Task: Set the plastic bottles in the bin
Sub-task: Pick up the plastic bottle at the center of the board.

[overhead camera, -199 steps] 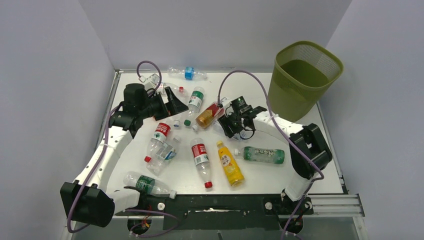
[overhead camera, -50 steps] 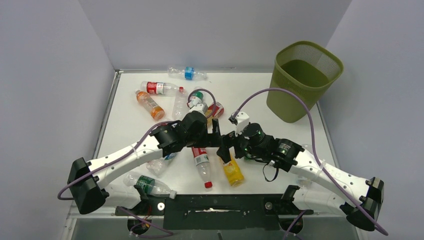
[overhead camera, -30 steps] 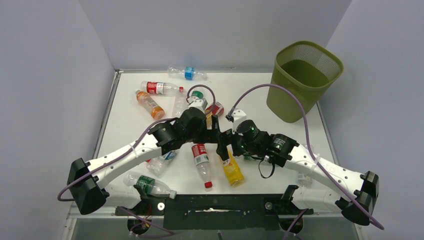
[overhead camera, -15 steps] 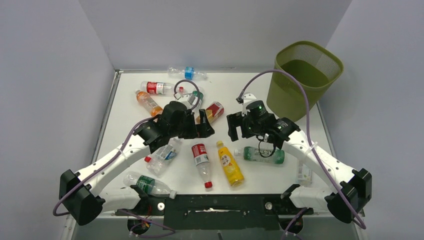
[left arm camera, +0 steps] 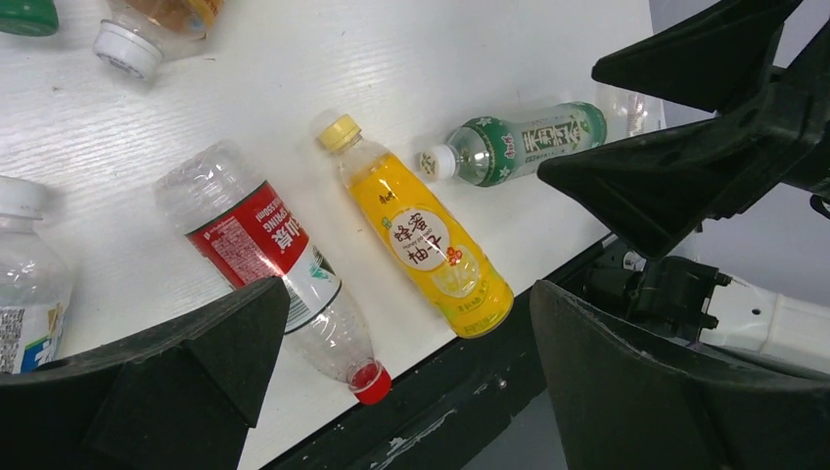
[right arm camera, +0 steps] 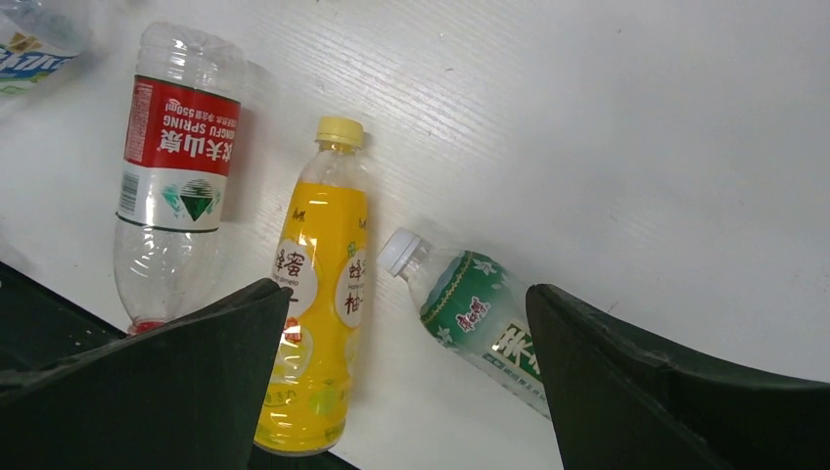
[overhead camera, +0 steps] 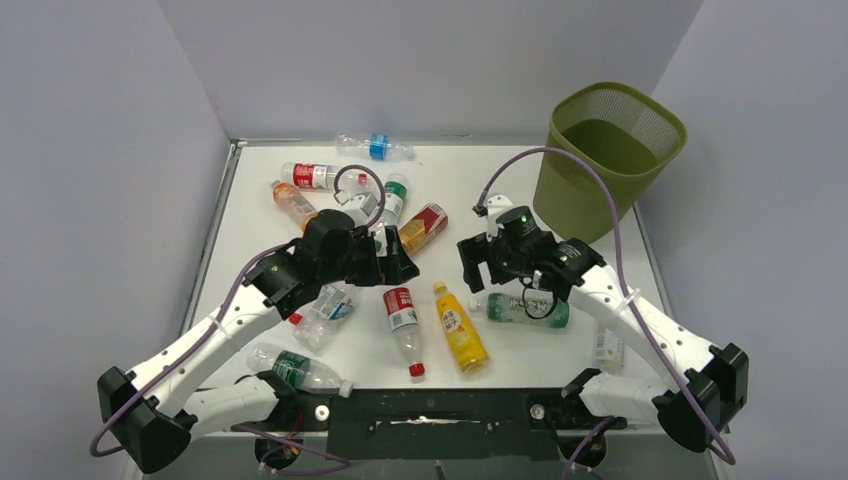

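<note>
Olive-green mesh forms the bin (overhead camera: 580, 200), upright at the far right corner of the white table (overhead camera: 480, 180), close to the right edge and far taller than anything lying nearby. The plastic bottles (overhead camera: 325, 308) all lie on their sides on the table, to the left or near side of the bin and apart from it. A blue-label bottle (overhead camera: 375, 147) runs along the far edge, just beside the back wall. A far red-label bottle (overhead camera: 315, 176) and an orange bottle (overhead camera: 290, 200) sit near the left edge. At the near edge, the base of the yellow bottle (overhead camera: 458, 328) and the red cap of the red-label bottle (overhead camera: 402, 315) come close to the black rail (overhead camera: 480, 405), and a near-left clear bottle (overhead camera: 295, 368) lies just beside it.

The left gripper (overhead camera: 403, 262) hangs released above the table's middle, jaws spread wide. In its wrist view its fingers (left arm camera: 147, 392) frame the red-label bottle and the yellow bottle without touching either. The right gripper (overhead camera: 481, 268) hangs just right of it, also spread wide and holding nothing, above the yellow bottle's cap and the white cap of the green-label bottle (overhead camera: 525, 310). A narrow strip of bare table separates the two grippers.

The widest open room is the bare stretch from the amber bottle (overhead camera: 422, 227) rightward to the bin, and along the far edge right of the blue-label bottle
</note>
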Action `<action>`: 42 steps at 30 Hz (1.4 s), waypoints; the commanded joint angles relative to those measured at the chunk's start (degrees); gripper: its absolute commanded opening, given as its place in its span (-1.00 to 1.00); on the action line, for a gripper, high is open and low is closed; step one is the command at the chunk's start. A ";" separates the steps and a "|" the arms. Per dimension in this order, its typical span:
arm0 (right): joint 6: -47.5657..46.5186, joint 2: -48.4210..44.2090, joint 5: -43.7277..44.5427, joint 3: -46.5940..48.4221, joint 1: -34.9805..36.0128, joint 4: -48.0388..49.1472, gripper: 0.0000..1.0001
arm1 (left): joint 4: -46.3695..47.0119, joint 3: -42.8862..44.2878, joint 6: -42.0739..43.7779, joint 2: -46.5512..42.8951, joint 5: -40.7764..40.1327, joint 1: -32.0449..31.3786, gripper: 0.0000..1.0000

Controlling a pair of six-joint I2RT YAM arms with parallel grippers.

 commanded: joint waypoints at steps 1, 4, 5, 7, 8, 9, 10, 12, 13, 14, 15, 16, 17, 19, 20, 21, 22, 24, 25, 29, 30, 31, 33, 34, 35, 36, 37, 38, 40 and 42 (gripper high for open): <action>3.20 -5.04 -1.27 -1.94 1.73 2.85 0.96 | -0.97 -1.44 -0.50 -4.73 -1.56 0.22 0.95; 11.17 -5.86 2.79 -2.71 8.56 2.27 0.96 | -0.68 -3.76 -2.43 -7.05 -2.35 0.25 0.95; 13.58 -5.89 4.48 -2.88 12.30 2.06 0.96 | -0.28 -4.32 -3.02 -7.93 -2.70 0.21 0.95; 18.84 -5.46 7.21 -3.05 16.68 1.22 0.99 | 0.48 -5.58 -4.36 -9.16 -3.00 0.17 0.95; 21.19 -5.20 8.40 -3.02 18.45 0.70 1.00 | 0.79 -6.01 -4.93 -9.68 -3.29 0.15 0.95; 23.26 -4.82 10.28 -3.07 20.22 -0.06 1.00 | 0.85 -6.28 -5.39 -10.04 -3.68 0.06 0.95; 25.21 -4.54 11.62 -3.14 21.49 -0.98 1.00 | 0.81 -6.41 -5.81 -10.33 -4.06 0.08 0.95; 28.88 -4.22 12.99 -3.60 23.33 -2.57 0.99 | 0.12 -6.22 -6.29 -10.63 -5.09 0.07 0.95; 30.73 -4.00 13.87 -3.84 24.23 -3.40 0.99 | -0.26 -6.02 -6.51 -10.80 -5.57 0.03 0.95; 32.87 -3.79 14.85 -3.94 25.16 -5.10 0.99 | -0.60 -5.91 -6.77 -10.97 -5.86 0.07 0.95; 34.62 -3.36 15.76 -4.04 25.92 -6.38 0.98 | -0.97 -5.86 -7.04 -11.07 -6.12 0.00 0.95; 36.46 -3.05 16.57 -4.18 26.69 -7.53 0.98 | -1.32 -5.77 -7.30 -11.27 -6.25 -0.01 0.95; 37.91 -2.64 17.42 -4.50 27.44 -8.40 0.98 | -1.68 -5.77 -7.49 -11.45 -6.26 -0.01 0.95; 39.86 -1.84 18.25 -5.23 28.61 -8.74 0.99 | -2.45 -5.68 -7.64 -11.69 -6.38 -0.01 0.95; 40.50 -1.39 18.30 -5.70 29.04 -8.50 1.00 | -2.77 -5.55 -7.65 -11.74 -6.42 -0.07 0.95; 41.13 -0.85 18.32 -6.19 29.39 -8.12 1.00 | -3.03 -5.52 -7.65 -11.70 -6.42 -0.02 0.95; 41.82 -0.29 18.19 -6.72 29.65 -7.63 0.99 | -3.13 -5.51 -7.58 -11.55 -6.41 -0.05 0.96; 42.74 0.94 18.13 -7.56 30.10 -6.85 0.95 | -3.00 -5.35 -7.37 -11.00 -5.96 -0.11 0.95; 43.02 1.56 18.09 -7.90 30.19 -6.47 0.94 | -2.95 -5.22 -7.24 -10.53 -5.74 -0.10 0.95; 43.18 3.38 18.04 -9.11 30.23 -4.55 0.90 | -2.68 -5.28 -6.95 -9.32 -5.02 -0.16 0.95; 42.99 3.93 17.78 -9.53 30.20 -3.91 0.89 | -2.54 -5.31 -6.95 -9.24 -4.98 -0.18 0.95; 42.67 4.39 17.58 -9.90 30.18 -3.29 0.89 | -2.43 -5.40 -6.94 -9.32 -5.01 -0.23 0.95; 42.02 5.48 16.87 -10.60 30.11 -1.84 0.88 | -2.37 -5.57 -7.07 -9.66 -5.10 -0.18 0.95; 41.65 5.98 16.49 -10.98 29.97 -0.85 0.88 | -2.26 -5.67 -7.16 -9.81 -5.07 -0.21 0.95; 41.25 6.43 15.91 -11.41 29.81 -0.02 0.87 | -2.14 -5.80 -7.27 -9.96 -5.13 -0.19 0.95; 40.89 6.76 15.45 -11.77 29.62 0.81 0.86 | -2.09 -5.89 -7.34 -10.10 -5.09 -0.21 0.95; 40.67 6.97 15.01 -12.17 29.47 1.60 0.85 | -2.04 -5.91 -7.38 -10.13 -5.10 -0.21 0.95; 40.49 7.08 14.62 -12.72 29.28 2.45 0.84 | -1.98 -5.94 -7.38 -10.12 -5.05 -0.19 0.95; 40.18 7.24 13.62 -13.75 28.70 4.19 0.82 | -1.89 -6.07 -7.38 -10.07 -4.92 -0.21 0.95; 39.92 7.43 12.72 -14.71 28.36 5.60 0.79 | -1.80 -6.25 -7.38 -10.21 -4.81 -0.19 0.95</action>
